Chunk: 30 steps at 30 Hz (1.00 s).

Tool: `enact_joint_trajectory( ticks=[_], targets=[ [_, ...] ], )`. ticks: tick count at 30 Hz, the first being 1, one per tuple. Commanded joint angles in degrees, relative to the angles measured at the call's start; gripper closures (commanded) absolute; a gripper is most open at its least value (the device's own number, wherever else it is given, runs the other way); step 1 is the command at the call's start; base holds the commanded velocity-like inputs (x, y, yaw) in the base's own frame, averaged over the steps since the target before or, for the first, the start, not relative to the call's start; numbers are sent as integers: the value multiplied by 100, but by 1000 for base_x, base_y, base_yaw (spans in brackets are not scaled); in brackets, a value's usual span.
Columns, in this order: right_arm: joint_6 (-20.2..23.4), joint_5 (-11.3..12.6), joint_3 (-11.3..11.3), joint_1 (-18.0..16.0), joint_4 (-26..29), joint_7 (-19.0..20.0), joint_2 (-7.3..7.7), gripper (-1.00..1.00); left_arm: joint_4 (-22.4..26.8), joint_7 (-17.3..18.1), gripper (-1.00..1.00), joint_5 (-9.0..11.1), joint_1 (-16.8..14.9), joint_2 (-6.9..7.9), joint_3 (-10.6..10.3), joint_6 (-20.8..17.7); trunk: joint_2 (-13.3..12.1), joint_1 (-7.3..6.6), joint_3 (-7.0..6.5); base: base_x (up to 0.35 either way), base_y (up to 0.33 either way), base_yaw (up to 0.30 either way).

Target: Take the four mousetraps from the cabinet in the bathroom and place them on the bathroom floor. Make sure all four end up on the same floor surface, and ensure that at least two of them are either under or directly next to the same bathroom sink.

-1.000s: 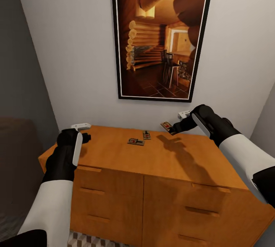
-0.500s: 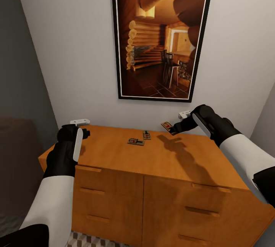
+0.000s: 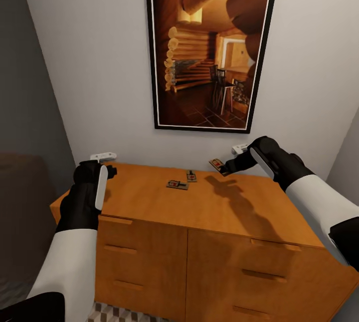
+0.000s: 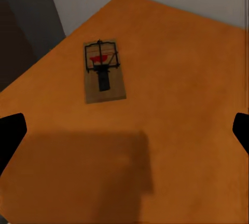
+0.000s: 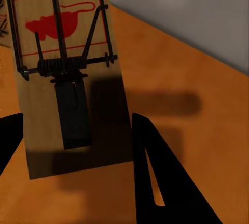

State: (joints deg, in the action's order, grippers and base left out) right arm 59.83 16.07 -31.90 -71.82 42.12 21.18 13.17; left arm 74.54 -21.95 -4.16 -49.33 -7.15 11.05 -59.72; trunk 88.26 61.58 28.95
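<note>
The cabinet (image 3: pixel 199 222) stands against the wall below a framed picture (image 3: pixel 212 45), and its flat top serves as the tabletop. Two mousetraps lie near the middle of the back edge: one (image 3: pixel 178 184) with its long axis roughly along that edge, the other (image 3: pixel 191 176) just behind it, long axis pointing toward the wall. A third mousetrap (image 3: pixel 218 165) is clamped between the fingers of the right gripper (image 3: pixel 228 166), held tilted above the tabletop near the back edge; in the right wrist view this trap (image 5: pixel 65 73) extends lengthwise away from the gripper, red mark at the far end. The left gripper (image 3: pixel 110 172) hovers over the tabletop's left back corner with its fingers (image 4: pixel 11 135) spread wide. A fourth mousetrap (image 4: pixel 103 70) lies flat beneath it near that corner, its red-marked end toward the corner.
</note>
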Motion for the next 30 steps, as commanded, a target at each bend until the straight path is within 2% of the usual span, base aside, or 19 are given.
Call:
enact_joint_trajectory(
  ticks=[1,11,21,23,26,30],
  targets=[
    [17,22,-23,-7,16,6,4,100,24,24,-100,-41,-6,-11,8,-28,4,0,7,0,0,0],
    [17,22,190,-7,929,14,-57,100,102,24,-100,-21,-4,-47,-86,-28,4,0,7,0,0,0],
    [17,40,213,-7,1122,18,-60,100,104,24,-100,-15,-4,-106,-193,-28,4,0,7,0,0,0],
    [17,0,173,0,1189,-35,-126,100,39,8,-100,-1,-33,-41,-128,13,4,0,7,0,0,0],
    [17,-37,179,-3,1123,-47,-63,100,-39,13,-100,-4,-23,10,-49,14,4,0,7,0,0,0],
    [-55,-128,221,-12,994,-75,70,100,7,24,-100,-14,6,-42,-176,20,4,0,7,0,0,0]
  ],
)
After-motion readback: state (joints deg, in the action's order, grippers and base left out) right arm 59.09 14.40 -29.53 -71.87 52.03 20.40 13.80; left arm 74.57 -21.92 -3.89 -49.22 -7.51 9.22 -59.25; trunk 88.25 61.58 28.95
